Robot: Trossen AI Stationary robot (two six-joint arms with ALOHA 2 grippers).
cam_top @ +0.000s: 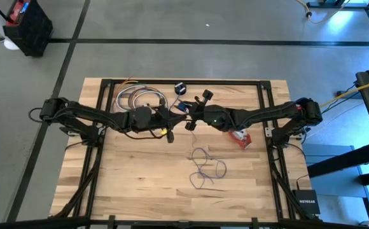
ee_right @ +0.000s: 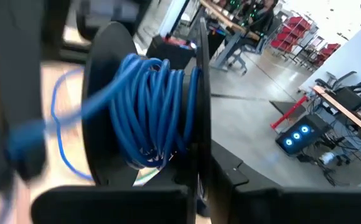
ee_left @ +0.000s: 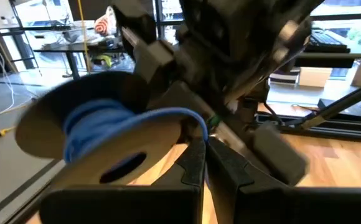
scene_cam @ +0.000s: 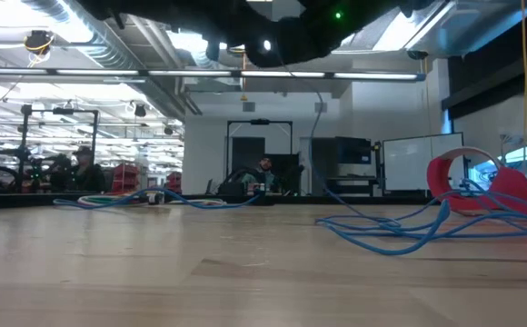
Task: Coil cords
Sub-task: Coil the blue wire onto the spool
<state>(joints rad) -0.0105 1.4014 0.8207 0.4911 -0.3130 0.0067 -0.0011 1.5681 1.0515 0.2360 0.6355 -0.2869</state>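
Two grippers meet over a black spool (ee_right: pixel 149 112) wound with one blue cord (cam_top: pixel 205 166).
Left gripper (cam_top: pixel 169 135) clamps the blue cord and right gripper (cam_top: pixel 191 124) the spool; one red object (cam_top: pixel 240 138) lies on the tabletop (cam_top: pixel 140 184).

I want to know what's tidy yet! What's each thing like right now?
spool: held up, partly wound.
blue cord: part wound on the spool, the rest loose on the table.
red object: lying on the table, untouched.
left gripper: shut on blue cord.
right gripper: shut on spool.

Robotics lab: workbenches (scene_cam: pixel 27 173), red parts bins (ee_right: pixel 295 28).
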